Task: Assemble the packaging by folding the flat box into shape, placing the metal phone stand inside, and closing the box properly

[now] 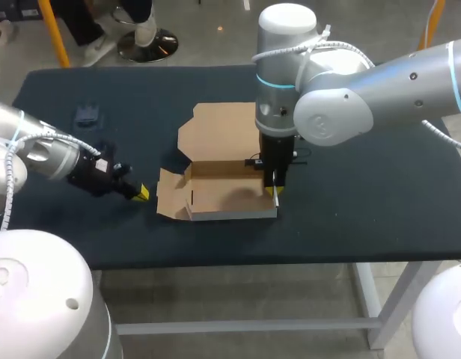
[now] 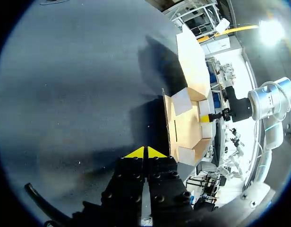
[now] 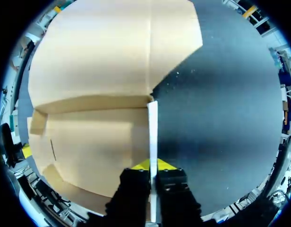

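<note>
Right claw (image 1: 274, 191): closed, both fingers pinching the box's right side wall (image 3: 152, 124) and holding it upright. Left claw (image 1: 141, 193): tips shut together on nothing, low over the desk (image 1: 365, 187), just beside the left flap (image 1: 169, 196).

Cardboard box (image 1: 223, 191) sits mid-desk with the tray half formed. Front and back walls appear raised, the left flap is splayed, and the lid (image 1: 223, 129) lies open away from the robot. Long axis runs left–right; opening faces up.

Small dark item (image 1: 87, 114), probably the phone stand, sits well apart at far left.

Remaining: finish walls, load stand, close lid.
</note>
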`<state>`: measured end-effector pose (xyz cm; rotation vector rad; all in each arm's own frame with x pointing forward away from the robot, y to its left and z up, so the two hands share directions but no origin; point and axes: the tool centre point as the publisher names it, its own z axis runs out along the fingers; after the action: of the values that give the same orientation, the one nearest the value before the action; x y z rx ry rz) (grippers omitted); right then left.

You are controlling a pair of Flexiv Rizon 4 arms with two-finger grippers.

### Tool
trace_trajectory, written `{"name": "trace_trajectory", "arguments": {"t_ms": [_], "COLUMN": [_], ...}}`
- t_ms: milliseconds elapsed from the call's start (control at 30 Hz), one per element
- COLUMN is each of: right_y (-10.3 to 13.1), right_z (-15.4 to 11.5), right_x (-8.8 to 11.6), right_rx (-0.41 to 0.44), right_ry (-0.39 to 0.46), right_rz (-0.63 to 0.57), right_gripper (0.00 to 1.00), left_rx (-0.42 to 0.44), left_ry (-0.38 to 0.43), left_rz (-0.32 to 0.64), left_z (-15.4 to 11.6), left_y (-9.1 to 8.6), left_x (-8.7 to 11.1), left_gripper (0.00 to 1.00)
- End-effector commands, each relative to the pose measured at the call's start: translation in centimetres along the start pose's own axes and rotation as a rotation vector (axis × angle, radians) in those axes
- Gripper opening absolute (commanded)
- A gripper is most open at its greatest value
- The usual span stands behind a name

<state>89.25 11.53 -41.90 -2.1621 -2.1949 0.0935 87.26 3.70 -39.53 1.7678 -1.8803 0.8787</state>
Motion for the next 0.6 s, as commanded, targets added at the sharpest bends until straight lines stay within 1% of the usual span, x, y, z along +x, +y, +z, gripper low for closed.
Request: {"name": "trace_trajectory", "arguments": {"t_ms": [33,167,333,600], "right_y": [0.0,0.0,0.0,0.0], "right_z": [0.0,0.0,0.0,0.0], "right_x": [0.1,0.1,0.1,0.1], "right_rx": [0.002,0.002,0.002,0.002], "right_ry": [-0.001,-0.001,-0.001,-0.001], "right_rz": [0.000,0.000,0.000,0.000], "right_gripper": [0.00,0.00,0.00,0.00], "left_rx": [-0.008,-0.017,-0.024,-0.003], "left_ry": [0.021,0.051,0.083,0.152], "left_rz": [0.005,0.012,0.026,0.044], "left_z": [1.0,1.7,2.8,2.9], "left_y": [-0.1,0.0,0.3,0.1], "left_x": [-0.3,0.0,1.1,2.6], "left_gripper": [0.00,0.00,0.00,0.00]}}
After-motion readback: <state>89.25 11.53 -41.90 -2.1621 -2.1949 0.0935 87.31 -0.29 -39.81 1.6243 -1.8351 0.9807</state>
